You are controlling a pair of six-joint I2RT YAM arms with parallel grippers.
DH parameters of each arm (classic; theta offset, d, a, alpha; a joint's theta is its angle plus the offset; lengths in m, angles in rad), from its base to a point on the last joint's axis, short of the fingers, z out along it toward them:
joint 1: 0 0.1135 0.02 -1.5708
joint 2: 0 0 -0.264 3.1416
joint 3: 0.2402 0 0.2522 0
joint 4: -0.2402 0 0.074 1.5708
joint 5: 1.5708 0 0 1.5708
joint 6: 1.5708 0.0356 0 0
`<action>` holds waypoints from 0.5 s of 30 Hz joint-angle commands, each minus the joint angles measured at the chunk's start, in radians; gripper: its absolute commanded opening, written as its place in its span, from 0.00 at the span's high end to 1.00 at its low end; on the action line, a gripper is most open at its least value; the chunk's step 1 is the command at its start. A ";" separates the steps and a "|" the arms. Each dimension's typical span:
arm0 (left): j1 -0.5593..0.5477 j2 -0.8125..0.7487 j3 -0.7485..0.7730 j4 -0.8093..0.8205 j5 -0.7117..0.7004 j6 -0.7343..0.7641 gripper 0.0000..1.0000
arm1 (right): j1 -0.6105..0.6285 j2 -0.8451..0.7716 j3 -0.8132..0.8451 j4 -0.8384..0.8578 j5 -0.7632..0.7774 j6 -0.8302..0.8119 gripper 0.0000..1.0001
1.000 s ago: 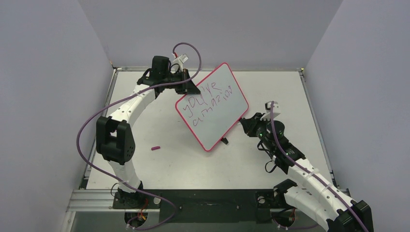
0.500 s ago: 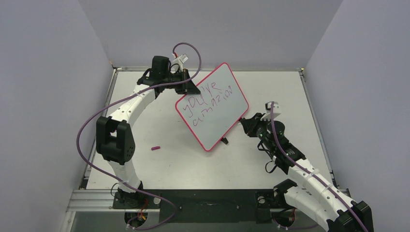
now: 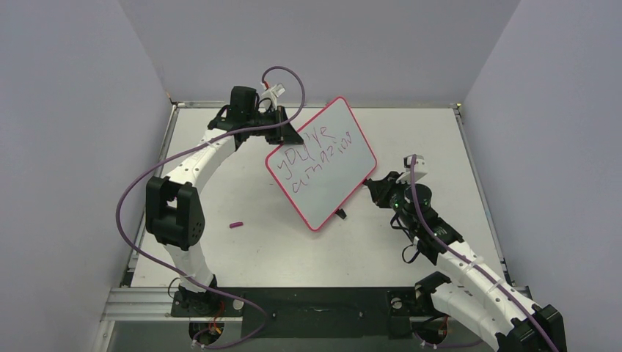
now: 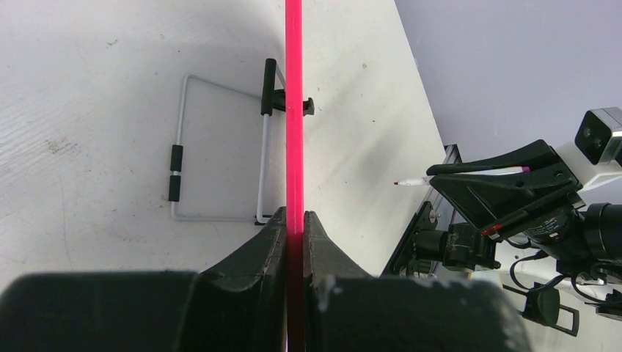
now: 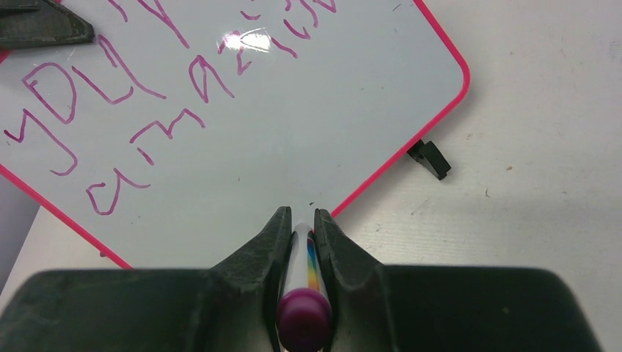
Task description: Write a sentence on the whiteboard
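Where the overhead frame ends at the bottom, we see a metal rail (image 3: pixel 147 302) fronting a pale, scuffed counter (image 3: pixel 418 132). A little above it, left of centre, a small purple cap (image 3: pixel 235 225) lies alone on that surface. At the middle of the frame the whiteboard (image 3: pixel 326 194) stands on edge, pink-rimmed and turned askew. In the left wrist view a wire stand (image 4: pixel 176 158) sits behind it. The sentence (image 3: pixel 320 156) runs across the board's upper half in two scrawled purple lines, roughly "you're amazing". Plain grey walls (image 3: pixel 66 110) close the counter on the left, right and far sides.

The left arm (image 3: pixel 194 169) arches up the left side and reaches in to the board's upper left edge, where we see the left hand (image 4: pixel 294 224) clamped tight on the pink rim. The right arm (image 3: pixel 455 257) stretches from the lower right toward the board's lower right edge. The right hand (image 5: pixel 302 220) is closed on a marker (image 5: pixel 304 315), whose tip points at the board but stands just apart from it.
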State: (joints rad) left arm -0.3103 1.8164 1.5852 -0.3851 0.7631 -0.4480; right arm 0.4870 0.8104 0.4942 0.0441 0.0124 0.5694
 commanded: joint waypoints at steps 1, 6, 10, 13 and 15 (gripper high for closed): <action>0.010 -0.086 0.017 0.090 0.077 -0.017 1.00 | 0.009 -0.010 -0.012 0.033 0.047 0.008 1.00; 0.011 -0.086 0.019 0.089 0.075 -0.018 1.00 | 0.010 -0.009 -0.008 0.032 0.052 0.008 1.00; 0.011 -0.090 0.016 0.089 0.074 -0.018 1.00 | 0.009 -0.001 -0.006 0.038 0.041 0.009 1.00; 0.011 -0.092 0.014 0.089 0.074 -0.018 1.00 | 0.008 -0.002 -0.006 0.042 0.039 0.011 1.00; 0.010 -0.093 0.010 0.089 0.073 -0.017 1.00 | 0.009 -0.005 -0.006 0.042 0.037 0.012 1.00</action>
State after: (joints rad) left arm -0.3061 1.8160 1.5776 -0.3847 0.7666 -0.4484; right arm 0.4881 0.8104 0.4873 0.0437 0.0387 0.5728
